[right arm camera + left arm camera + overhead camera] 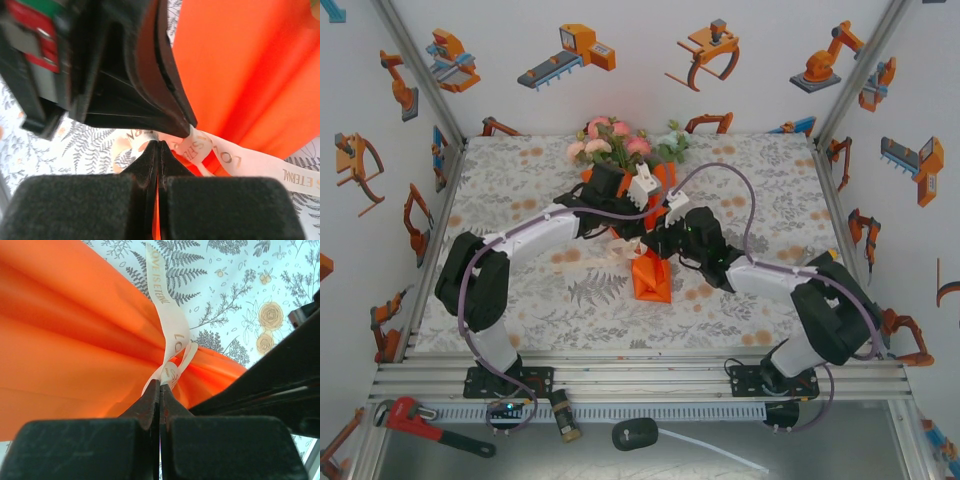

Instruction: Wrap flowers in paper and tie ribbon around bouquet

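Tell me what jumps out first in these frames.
The bright orange paper cone of the bouquet lies mid-table, with pink and cream flowers spilling from its far end. Over it, the left gripper and the right gripper meet tip to tip. Each is shut on the cream ribbon where the paper gathers narrow.

Top view's bright and evenly lit, soft shadows; wrist cams go blurry up close, paper (75, 340) glows saturated.
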Robot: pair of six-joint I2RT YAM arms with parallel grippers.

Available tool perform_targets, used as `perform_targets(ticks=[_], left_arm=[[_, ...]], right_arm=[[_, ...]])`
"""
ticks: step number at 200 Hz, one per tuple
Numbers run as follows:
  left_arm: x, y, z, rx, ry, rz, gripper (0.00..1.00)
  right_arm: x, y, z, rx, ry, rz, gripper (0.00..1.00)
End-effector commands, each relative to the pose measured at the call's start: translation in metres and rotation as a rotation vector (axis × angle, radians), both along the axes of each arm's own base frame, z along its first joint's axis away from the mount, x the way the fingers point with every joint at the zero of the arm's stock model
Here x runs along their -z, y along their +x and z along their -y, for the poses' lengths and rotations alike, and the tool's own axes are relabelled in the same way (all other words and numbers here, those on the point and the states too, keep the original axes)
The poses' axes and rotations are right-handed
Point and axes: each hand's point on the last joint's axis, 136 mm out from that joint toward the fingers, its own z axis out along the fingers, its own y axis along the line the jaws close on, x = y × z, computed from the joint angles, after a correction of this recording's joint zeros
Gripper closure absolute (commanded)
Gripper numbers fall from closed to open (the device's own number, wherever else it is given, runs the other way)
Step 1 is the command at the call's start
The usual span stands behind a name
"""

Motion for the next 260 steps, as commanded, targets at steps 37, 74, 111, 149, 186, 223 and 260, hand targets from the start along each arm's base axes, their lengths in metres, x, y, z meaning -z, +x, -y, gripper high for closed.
perform_targets(ticks=[37,74,111,149,186,223,260], left_arm=[[-0.029,0.008,0.001,-0.038,-0.085,-0.008,1.00],[-0.030,0.007,0.002,-0.028,-0.092,-0.016,1.00],[-0.033,0.005,0.004,-0.022,-0.100,-0.023,1.00],[-0.038,0.003,0.004,-0.022,-0.120,-0.033,1.00],[-0.037,0.000,0.000,-0.051,-0.135,-0.079,1.00],[-0.038,-0.014,-0.004,-0.077,-0.198,-0.179,0.98],[-0.025,-0.022,-0.017,-0.107,-0.180,-0.229,0.82]], right_arm=[[0.009,0.024,0.003,0.112,-0.030,0.063,0.83],[0.014,0.026,0.007,0.143,-0.036,0.051,0.70],[0.017,0.027,-0.004,0.100,-0.020,0.039,0.62],[0.019,0.034,-0.007,0.109,-0.028,0.050,0.68],[0.018,0.042,-0.002,0.159,-0.022,0.050,0.91],[0.025,0.046,0.003,0.209,-0.021,0.025,1.00],[0.022,0.045,0.002,0.200,-0.003,0.036,1.00]])
